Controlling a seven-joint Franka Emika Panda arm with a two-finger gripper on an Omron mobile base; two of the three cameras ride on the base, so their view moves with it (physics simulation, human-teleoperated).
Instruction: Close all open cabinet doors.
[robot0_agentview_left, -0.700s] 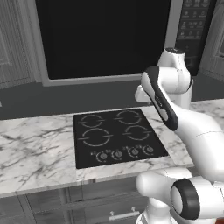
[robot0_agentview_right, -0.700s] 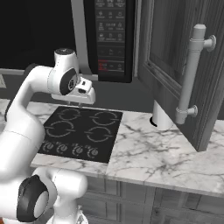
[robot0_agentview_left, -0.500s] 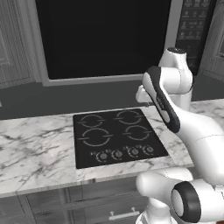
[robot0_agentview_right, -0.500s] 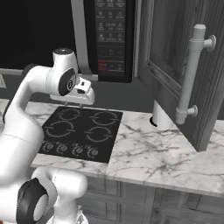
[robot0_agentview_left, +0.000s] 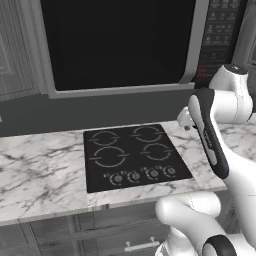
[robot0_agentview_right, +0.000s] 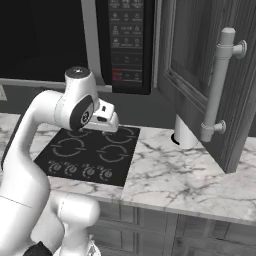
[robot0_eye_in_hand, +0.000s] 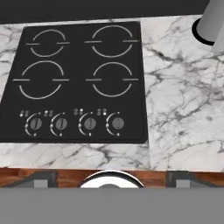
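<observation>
The open door hung right of the microwave, swung well out over the desk, its outer face facing the hob. Its long pale handle stood upright on the outer face near the free edge, above a small pale cylinder on the desk. The claw hovered over the hob, left of the door and well apart from it, pointing down at the burners. Its jaws stood wide open.

That door looked like a stiff, rigid slab on hinges, moderately heavy, nothing fragile about it. By that reading it would swing freely once pushed, so no real grip seemed needed. The best contact looked to be the flat face near the free edge, far from the hinge, where a push would have the most leverage. The bar handle offered a hold too, though its smooth metal might slip.
</observation>
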